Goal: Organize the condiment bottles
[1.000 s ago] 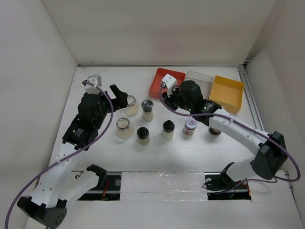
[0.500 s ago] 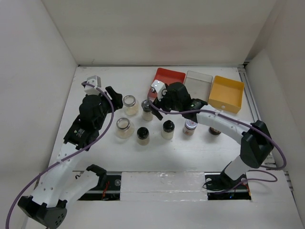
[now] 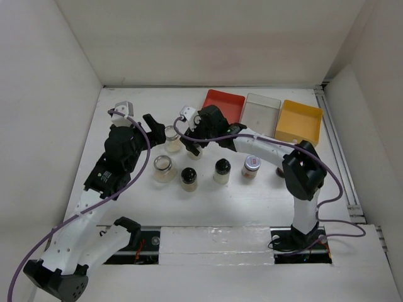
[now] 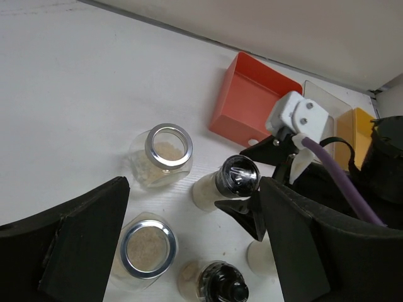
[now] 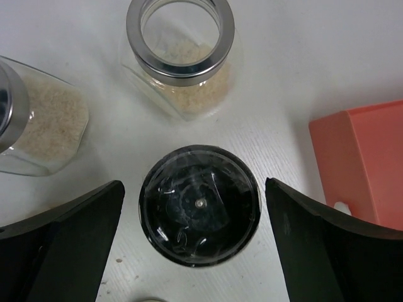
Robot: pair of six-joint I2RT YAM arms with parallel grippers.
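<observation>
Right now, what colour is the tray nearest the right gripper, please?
That tray is red; the top external view shows it best.

Left arm stretched forward and up. The left pincer (image 3: 157, 130) is parted and grips nothing. Right arm bent leftward across the centre. The right pincer (image 3: 192, 145) points down, jaws spread wide, nothing clamped.

White table (image 3: 252, 207) viewed from above; the red tray (image 3: 223, 106) at its far edge serves as landmark. Just right of the red tray lies a clear tray (image 3: 262, 110); further right, a yellow tray (image 3: 300, 123). Near-left of the red tray stands a dark-lidded shaker (image 5: 199, 206); further left, two squat glass jars (image 4: 165, 154) (image 3: 164, 168) of pale grains. Nearer than the red tray stands a row: two black-capped shakers (image 3: 189, 178) (image 3: 221, 170); a silver-lidded labelled jar (image 3: 251, 167).
</observation>
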